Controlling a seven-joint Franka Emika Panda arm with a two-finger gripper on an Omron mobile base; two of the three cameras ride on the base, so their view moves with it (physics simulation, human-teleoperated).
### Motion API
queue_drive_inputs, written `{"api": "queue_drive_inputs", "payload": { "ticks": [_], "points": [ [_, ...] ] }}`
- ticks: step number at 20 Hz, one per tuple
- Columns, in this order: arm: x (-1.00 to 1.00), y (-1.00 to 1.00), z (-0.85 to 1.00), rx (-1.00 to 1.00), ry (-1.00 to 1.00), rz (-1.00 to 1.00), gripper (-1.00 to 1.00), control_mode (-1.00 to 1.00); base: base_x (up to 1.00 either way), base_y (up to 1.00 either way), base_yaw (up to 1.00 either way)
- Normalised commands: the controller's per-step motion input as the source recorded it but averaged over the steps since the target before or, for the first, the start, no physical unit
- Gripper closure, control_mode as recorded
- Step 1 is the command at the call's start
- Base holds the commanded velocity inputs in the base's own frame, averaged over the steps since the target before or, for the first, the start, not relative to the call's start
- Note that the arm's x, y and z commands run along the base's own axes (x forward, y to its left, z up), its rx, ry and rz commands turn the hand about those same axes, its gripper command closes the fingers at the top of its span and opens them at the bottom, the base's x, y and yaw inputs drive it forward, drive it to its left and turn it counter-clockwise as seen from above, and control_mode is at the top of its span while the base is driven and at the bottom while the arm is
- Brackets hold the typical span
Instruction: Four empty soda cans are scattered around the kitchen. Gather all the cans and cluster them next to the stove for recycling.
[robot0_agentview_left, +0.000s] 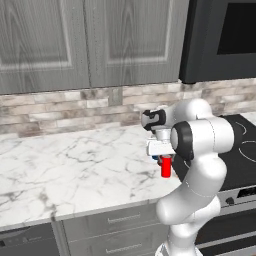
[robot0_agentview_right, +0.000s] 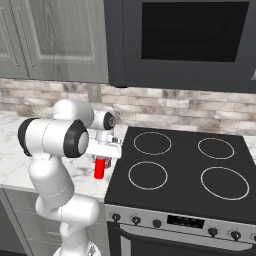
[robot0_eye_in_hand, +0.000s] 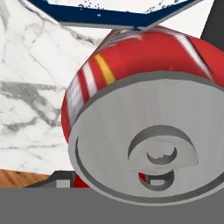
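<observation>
Right up close, a small red metal soda can (robot0_eye_in_hand: 144, 131) with a silver top is clamped in the gripper (robot0_agentview_left: 164, 159), upright over the white marble table (robot0_agentview_left: 75, 165) beside the black glass stove (robot0_agentview_right: 185, 170).

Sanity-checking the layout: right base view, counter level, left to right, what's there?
marble counter → red soda can under the gripper, upright on the counter beside the stove → stove.

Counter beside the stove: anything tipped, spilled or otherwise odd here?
Nothing stands out. The red soda can stands upright on the marble counter by the stove, under the gripper shut on it; no spill or damage shows.
</observation>
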Motion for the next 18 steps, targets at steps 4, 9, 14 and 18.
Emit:
{"api": "queue_drive_inputs", "payload": {
  "ticks": [4, 9, 14, 18],
  "points": [
    [0.00, 0.00, -0.13, -0.01, 0.00, 0.00, 1.00, -1.00, 0.00, 0.00, 0.00],
    [0.00, 0.00, -0.04, 0.00, 0.00, 0.00, 1.00, -1.00, 0.00, 0.00, 0.00],
    [0.00, 0.00, -0.02, 0.00, 0.00, 0.00, -1.00, -1.00, 0.00, 0.00, 0.00],
    [0.00, 0.00, -0.03, 0.00, 0.01, 0.00, -1.00, -1.00, 0.00, 0.00, 0.00]
  ]
}}
